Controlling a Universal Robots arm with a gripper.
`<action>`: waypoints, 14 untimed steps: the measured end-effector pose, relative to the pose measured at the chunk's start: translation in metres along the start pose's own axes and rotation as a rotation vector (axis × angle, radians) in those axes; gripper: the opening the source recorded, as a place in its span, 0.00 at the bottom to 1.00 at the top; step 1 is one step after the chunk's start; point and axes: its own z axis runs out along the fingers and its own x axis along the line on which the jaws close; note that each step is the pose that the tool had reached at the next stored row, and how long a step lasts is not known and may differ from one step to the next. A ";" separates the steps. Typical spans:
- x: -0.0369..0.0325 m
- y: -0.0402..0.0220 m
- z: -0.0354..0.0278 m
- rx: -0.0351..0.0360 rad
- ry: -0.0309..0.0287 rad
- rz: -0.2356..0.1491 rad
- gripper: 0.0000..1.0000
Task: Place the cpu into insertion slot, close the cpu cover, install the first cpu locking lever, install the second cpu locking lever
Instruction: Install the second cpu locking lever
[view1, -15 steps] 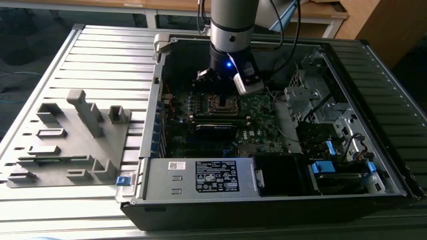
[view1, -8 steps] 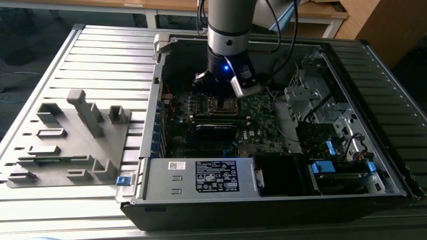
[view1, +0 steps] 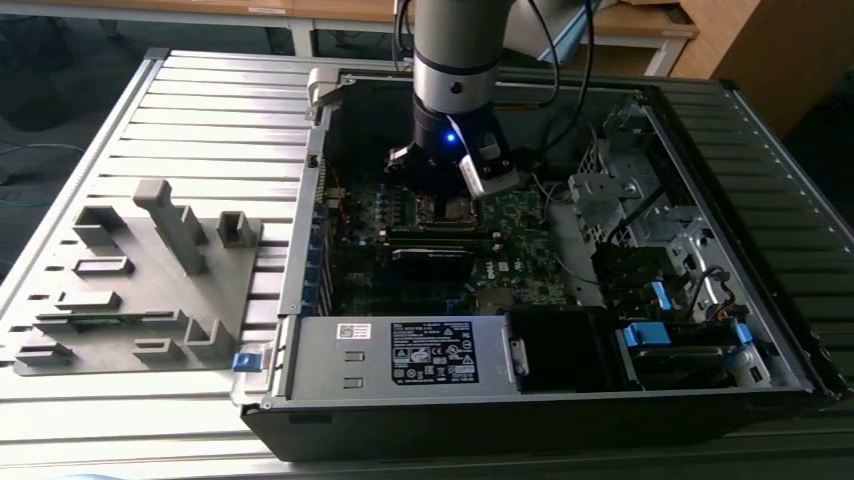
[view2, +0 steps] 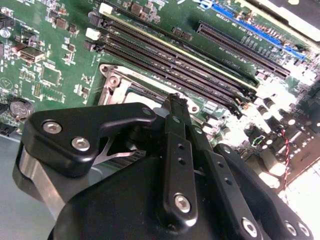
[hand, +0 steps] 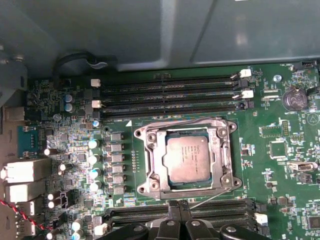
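In the first wrist view the cpu (hand: 187, 158), a dull silver square, lies in the socket on the green motherboard. The cpu cover (hand: 156, 161), a shiny metal frame, lies flat around it. One thin wire lever (hand: 190, 121) runs along the socket's far side. Another wire lever (hand: 211, 196) slants up off the board beside my fingertips. My gripper (hand: 178, 204) is just off the socket's near edge, its black fingers (view2: 176, 150) pressed together with nothing visible between them. In the exterior view the gripper (view1: 445, 192) hangs low inside the open computer case, over the socket (view1: 446, 209).
Black memory slots (hand: 165, 95) flank the socket on two sides. A power supply box (view1: 400, 355) with a white label fills the case front, with drive bays (view1: 667, 330) to the exterior view's right. A grey fixture tray (view1: 134, 275) lies outside the case to the exterior view's left.
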 end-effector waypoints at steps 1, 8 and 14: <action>0.0005 0.0000 0.0001 -0.0001 -0.0001 0.000 0.11; 0.0043 -0.0004 0.0007 0.0002 0.0001 0.000 0.11; 0.0045 -0.0004 0.0015 -0.0004 -0.0002 0.000 0.11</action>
